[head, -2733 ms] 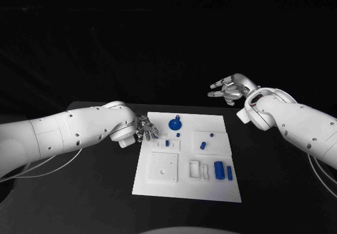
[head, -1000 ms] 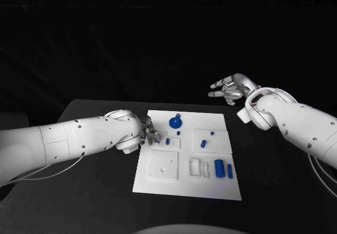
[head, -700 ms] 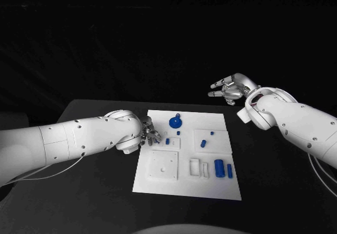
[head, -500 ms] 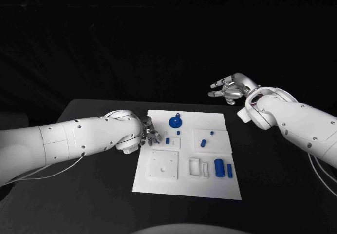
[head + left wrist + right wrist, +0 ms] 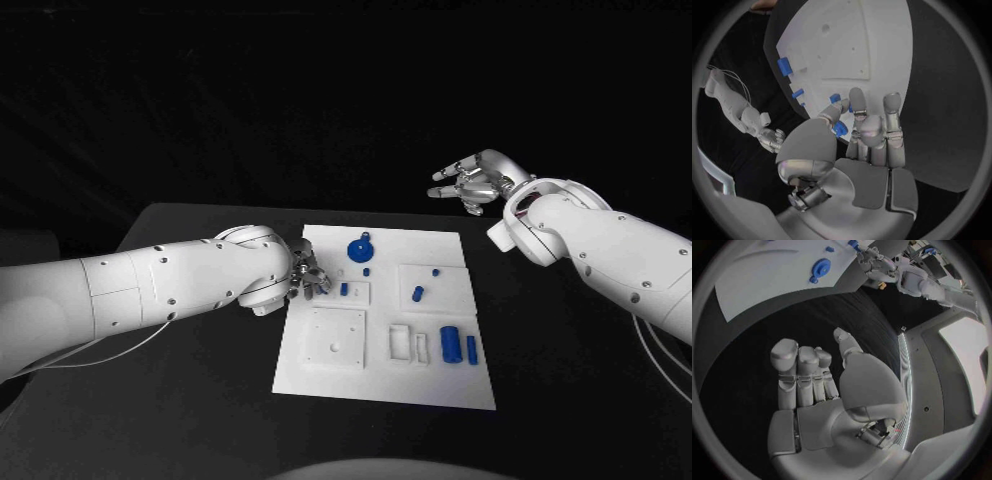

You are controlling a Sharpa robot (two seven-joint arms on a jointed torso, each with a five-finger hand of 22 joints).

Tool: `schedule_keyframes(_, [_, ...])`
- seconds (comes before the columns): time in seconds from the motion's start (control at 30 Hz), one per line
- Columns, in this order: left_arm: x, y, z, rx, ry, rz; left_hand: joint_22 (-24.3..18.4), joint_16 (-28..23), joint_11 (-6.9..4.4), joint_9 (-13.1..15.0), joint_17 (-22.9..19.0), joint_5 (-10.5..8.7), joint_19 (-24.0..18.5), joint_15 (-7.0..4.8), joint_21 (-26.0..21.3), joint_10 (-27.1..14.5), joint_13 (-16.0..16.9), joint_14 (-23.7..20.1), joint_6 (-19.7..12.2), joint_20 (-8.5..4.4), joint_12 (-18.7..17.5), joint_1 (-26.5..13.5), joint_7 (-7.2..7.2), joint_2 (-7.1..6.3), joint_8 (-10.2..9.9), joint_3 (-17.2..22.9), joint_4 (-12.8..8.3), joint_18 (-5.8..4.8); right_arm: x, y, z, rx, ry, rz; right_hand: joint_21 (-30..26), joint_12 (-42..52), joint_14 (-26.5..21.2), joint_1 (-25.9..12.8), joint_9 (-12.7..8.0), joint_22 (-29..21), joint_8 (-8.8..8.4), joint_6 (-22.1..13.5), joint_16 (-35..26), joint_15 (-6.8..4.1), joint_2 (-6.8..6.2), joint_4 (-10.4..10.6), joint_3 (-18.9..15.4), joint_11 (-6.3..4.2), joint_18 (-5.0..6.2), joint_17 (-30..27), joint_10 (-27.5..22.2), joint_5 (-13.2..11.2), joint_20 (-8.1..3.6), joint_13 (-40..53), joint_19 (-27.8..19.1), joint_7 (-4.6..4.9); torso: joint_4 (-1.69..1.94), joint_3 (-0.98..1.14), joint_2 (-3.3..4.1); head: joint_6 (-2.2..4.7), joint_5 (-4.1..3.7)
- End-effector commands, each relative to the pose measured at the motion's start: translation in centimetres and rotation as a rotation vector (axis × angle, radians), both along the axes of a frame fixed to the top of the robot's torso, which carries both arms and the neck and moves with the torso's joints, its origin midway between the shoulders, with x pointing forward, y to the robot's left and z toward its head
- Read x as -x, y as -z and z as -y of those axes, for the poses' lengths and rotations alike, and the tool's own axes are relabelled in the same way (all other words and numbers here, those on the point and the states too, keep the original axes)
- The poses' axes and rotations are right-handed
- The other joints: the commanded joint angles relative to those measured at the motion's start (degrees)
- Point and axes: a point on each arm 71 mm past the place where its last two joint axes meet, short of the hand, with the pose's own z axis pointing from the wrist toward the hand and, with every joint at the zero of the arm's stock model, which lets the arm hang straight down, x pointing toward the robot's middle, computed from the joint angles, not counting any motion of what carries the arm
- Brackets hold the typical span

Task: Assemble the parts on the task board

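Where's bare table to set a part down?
Bare black table lies right of the task board, under the raised right hand, and along the board's near edge. The board's left edge is crowded by the left hand.

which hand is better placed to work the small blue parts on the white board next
Left, probably. The left hand is at the white task board's left edge, fingers beside a small blue part. The right hand hangs open beyond the board's far right corner, away from the parts.

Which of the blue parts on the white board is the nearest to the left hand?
The small blue part in the recessed square at the task board's left edge, right beside the left hand. The round part and the others lie farther right.
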Motion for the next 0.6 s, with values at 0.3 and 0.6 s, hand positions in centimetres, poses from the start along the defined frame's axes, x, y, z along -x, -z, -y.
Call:
schedule_keyframes(0.3, [0.09,0.37,0.20,-0.034,0.027,-0.015,1.02,0.18,-0.32,4.16,-0.05,0.29,0.00,0.06,0.27,2.72,-0.07,0.18,4.93,0.39,0.05,1.05,-4.58,0.31,0.14,0.78,-0.33,0.74,0.04,0.10,-0.08,0.007,-0.009,-0.003,-0.12,0.04,-0.29,-0.40,-0.07,5.76,-0.34,0.42,-0.18,-0.23,0.28,0.08,0.31,-0.09,0.87,-0.01,-0.21,0.19,0.14,0.06,2.07,0.09,0.00,-0.06,0.01,-0.04,-0.03])
schedule_keyframes(0.6, [0.03,0.74,0.92,-0.045,0.046,-0.032,1.01,0.22,-0.31,4.16,-0.07,0.08,-0.02,0.08,0.29,2.73,-0.07,0.16,4.97,0.41,0.07,1.14,-4.58,0.31,0.10,0.72,-0.22,0.74,0.05,0.16,-0.07,0.007,-0.010,-0.004,-0.12,0.04,-0.29,-0.40,-0.07,5.76,-0.34,0.42,-0.18,-0.23,0.28,0.08,0.31,-0.09,0.87,-0.01,-0.21,0.19,0.14,0.06,2.07,0.09,-0.07,-0.04,0.04,-0.17,-0.07])
